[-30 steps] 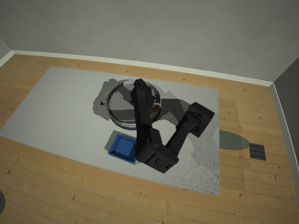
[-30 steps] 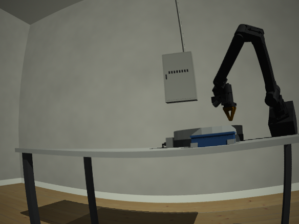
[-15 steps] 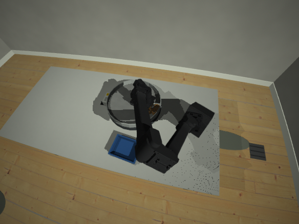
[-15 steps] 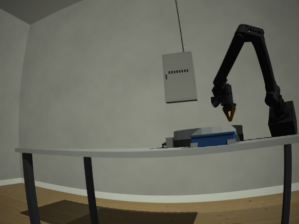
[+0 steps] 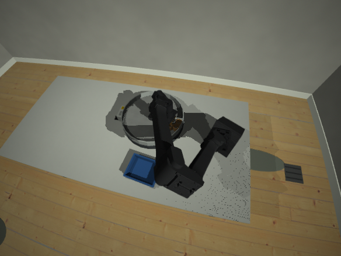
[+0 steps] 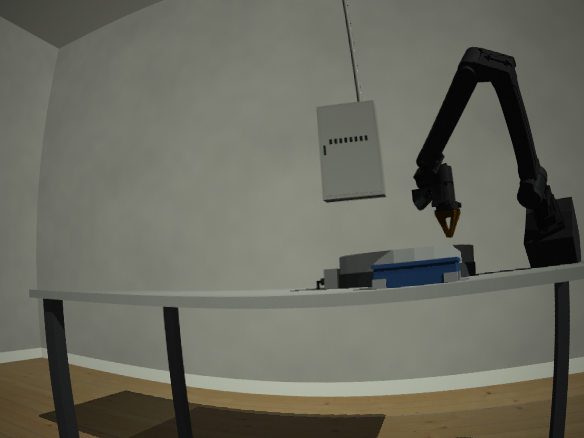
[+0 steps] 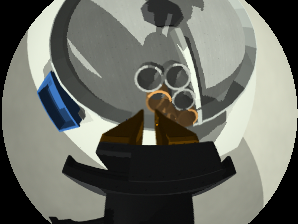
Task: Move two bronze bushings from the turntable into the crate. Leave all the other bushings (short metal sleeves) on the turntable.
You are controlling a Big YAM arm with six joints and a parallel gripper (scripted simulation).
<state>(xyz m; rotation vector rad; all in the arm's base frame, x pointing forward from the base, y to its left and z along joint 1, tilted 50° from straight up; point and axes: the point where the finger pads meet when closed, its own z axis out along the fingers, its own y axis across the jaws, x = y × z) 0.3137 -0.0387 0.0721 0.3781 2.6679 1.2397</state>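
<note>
Looking across the bench [image 6: 200,298] from the exterior view, I see its pale grey top carrying everything: the black arm [image 6: 505,110] arches up from its base at the right end and bends back down over the turntable [image 6: 360,262]. From the top view the turntable is a round, rimmed, shiny disc [image 5: 132,117], and the blue crate [image 5: 139,169] sits just beside it on the near side, touching or almost touching its rim; I cannot tell which. The crate's long side runs roughly along the bench's near edge.

My wrist view looks straight down onto the disc. A tight cluster of bushings sits near its rim. Three silver-grey bushings [image 7: 148,78] stand upright, bores facing up at the camera, their axes vertical, packed against one another. Bronze bushings [image 7: 160,102] lie right against them on the side nearer the gripper; at least one shows its ring opening upward, but the gripper's fingers hide part of them, so I cannot tell how many there are or how the others stand.

The gripper [image 6: 448,231] hangs above the disc, clear of it, pointing down, its amber fingers drawn nearly together with nothing between them.
</note>
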